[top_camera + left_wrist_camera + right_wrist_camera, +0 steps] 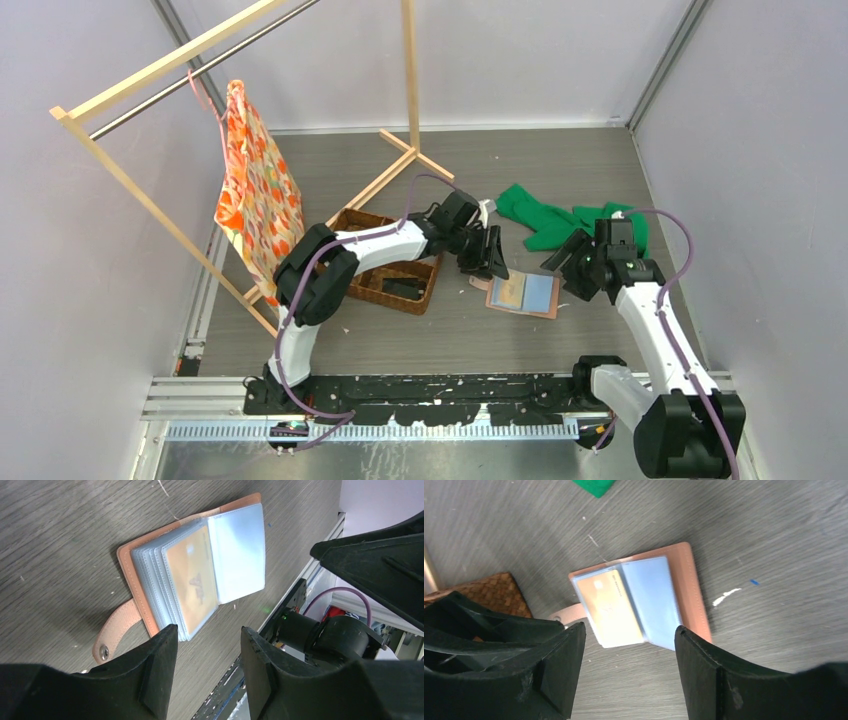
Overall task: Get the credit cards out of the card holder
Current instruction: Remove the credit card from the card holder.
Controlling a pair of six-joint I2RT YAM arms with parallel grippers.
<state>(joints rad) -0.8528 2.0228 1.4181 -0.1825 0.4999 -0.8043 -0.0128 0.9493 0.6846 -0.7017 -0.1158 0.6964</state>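
The card holder (523,294) lies open and flat on the table, salmon-pink cover down, clear sleeves fanned up. A yellow-orange credit card (192,577) shows inside the top left sleeve, and the sleeve beside it looks pale blue. The strap tab (117,630) with its snap sticks out to one side. My left gripper (490,264) hovers just off the holder's left edge, open, with nothing between its fingers (207,630). My right gripper (566,268) hangs off the holder's right edge, also open and empty (629,627). The card holder (696,590) and card (609,605) sit just beyond its fingertips.
A brown woven basket (395,270) stands left of the holder, under the left arm. A green cloth (560,222) lies behind the right gripper. A wooden rack (240,60) with an orange patterned cloth (258,190) fills the back left.
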